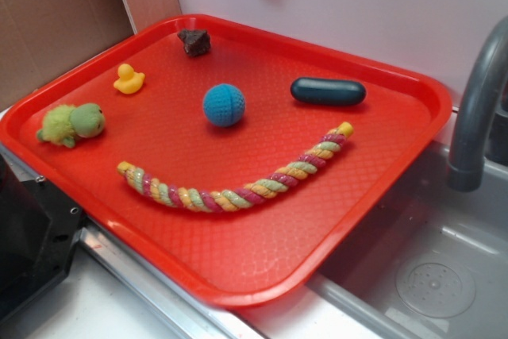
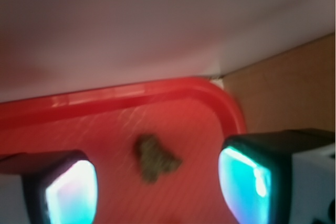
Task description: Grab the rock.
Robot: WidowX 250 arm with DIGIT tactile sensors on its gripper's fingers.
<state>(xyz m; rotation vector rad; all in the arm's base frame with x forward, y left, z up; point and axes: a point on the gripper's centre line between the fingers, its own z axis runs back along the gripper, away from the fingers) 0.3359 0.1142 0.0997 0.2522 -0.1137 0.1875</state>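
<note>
Hovering spread-fingered, the tool (image 2: 157, 184) frames the rock (image 2: 155, 157); only the exterior shows the ball (image 1: 224, 105).

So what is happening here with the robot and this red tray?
The robot is going for the rock, a small dark jagged lump near the far edge of the red tray. The gripper hangs above it with its fingers apart; in the wrist view the rock lies between them, not yet touched. A yellow duck, a blue ball and a rope toy lie on the tray too.
</note>
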